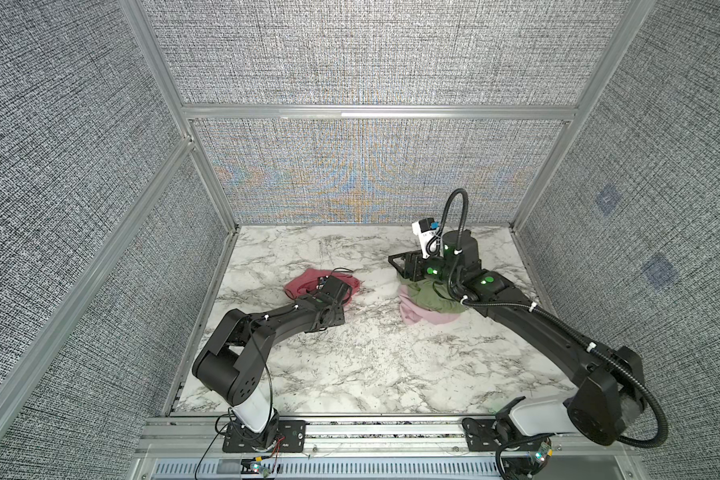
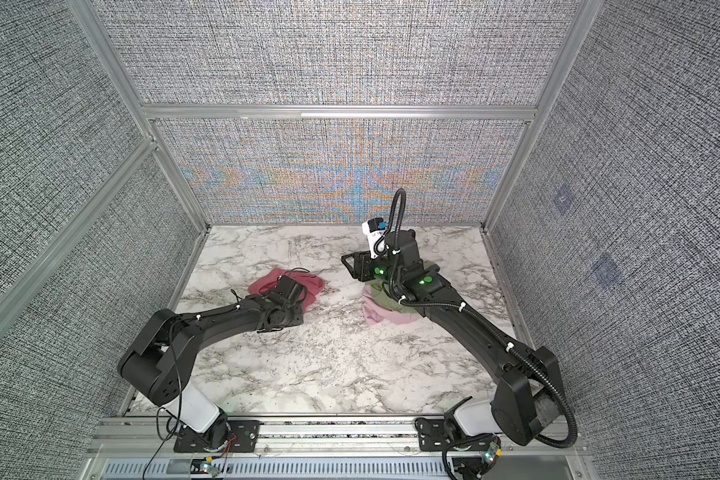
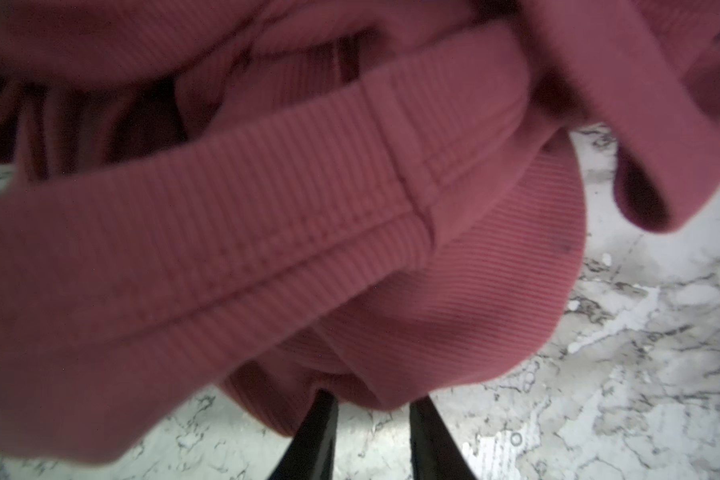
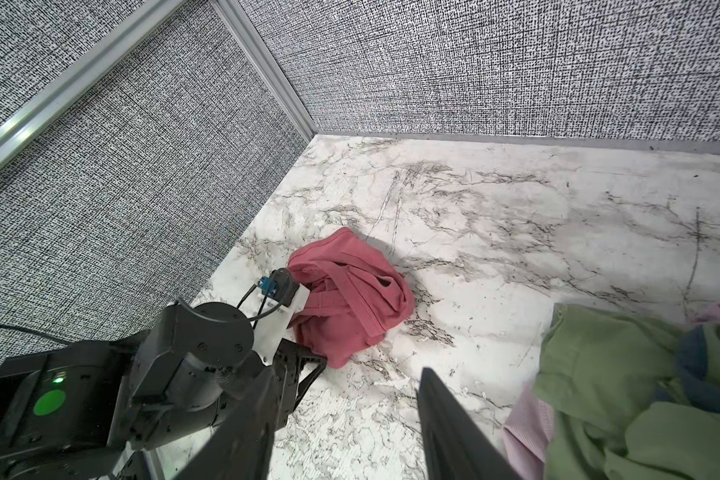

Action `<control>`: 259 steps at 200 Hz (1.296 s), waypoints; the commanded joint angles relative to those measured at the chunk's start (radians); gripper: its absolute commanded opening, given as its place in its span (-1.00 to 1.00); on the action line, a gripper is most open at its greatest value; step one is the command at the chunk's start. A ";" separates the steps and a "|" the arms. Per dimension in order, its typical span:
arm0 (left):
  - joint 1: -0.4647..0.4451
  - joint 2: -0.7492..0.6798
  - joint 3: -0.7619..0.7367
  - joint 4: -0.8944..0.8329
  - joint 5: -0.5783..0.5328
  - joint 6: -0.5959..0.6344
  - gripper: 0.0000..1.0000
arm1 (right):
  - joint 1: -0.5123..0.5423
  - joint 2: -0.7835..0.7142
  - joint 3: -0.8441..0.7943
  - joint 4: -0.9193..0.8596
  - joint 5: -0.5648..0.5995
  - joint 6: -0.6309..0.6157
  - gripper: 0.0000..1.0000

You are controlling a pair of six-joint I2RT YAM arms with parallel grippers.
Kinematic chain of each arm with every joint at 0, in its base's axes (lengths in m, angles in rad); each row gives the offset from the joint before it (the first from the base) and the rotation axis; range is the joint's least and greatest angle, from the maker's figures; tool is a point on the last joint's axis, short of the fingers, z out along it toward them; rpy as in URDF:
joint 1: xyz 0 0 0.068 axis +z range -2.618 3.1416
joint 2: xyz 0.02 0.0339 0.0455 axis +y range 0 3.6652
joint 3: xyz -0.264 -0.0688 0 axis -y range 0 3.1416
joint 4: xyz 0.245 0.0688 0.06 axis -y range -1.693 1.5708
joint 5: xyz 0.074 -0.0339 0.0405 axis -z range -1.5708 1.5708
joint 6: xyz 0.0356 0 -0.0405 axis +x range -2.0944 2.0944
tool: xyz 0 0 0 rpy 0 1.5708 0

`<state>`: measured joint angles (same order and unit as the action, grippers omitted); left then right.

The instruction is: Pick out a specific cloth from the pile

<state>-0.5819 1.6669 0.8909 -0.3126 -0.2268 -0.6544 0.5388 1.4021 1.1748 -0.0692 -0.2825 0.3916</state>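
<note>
Left pincer [image 3: 373, 409] sat low on the bench [image 1: 371, 365] with its tips at the near edge of the rose-red cloth [image 3: 350, 216]. Its two fingers [image 3: 316, 440] stood close together with a strip of bare bench showing between them. A small bulge of ribbed fabric lay right at the tips; whether that fold was actually pinched, I could not tell. Beyond the tips the cloth was bunched in a heap, with a stitched band folded across it.

Right pincer [image 1: 396, 264] hung above the bench with its jaws wide apart and nothing between them. The pile [image 1: 429, 301] lay just beside and beneath it, with the olive-green cloth [image 4: 599, 374] on top of the pale pink cloth [image 1: 416, 318]. It was well apart from the left pincer and its cloth, with bare bench between.

My judgement was that the bite looked shallow. If only the rim of one fold was caught, the fabric could slide out as the arm rose, since ribbed knit stretches and gives little to hold. A grip on one layer alone could let the bundle unroll and trail along the bench. Tips this low could also scrape the bench and push the cloth away rather than gather it. The thin cable [image 1: 344, 270] looping over the cloth beside the left wrist might snag a fold.
</note>
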 commanded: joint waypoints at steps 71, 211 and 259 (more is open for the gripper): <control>-0.015 -0.136 -0.053 -0.099 -0.086 -0.011 -0.95 | 0.001 -0.004 0.013 0.013 0.002 0.009 0.11; -0.039 0.013 -0.018 -0.025 -0.162 0.009 -0.22 | 0.000 0.001 0.027 0.008 -0.014 0.005 0.12; -0.039 -0.003 -0.023 -0.033 -0.203 0.010 -1.00 | 0.001 0.008 0.025 0.008 -0.014 0.006 0.12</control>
<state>-0.6209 1.6878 0.8757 -0.3454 -0.3889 -0.6399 0.5388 1.4086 1.1862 -0.0689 -0.2932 0.4011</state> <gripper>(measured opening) 0.057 0.558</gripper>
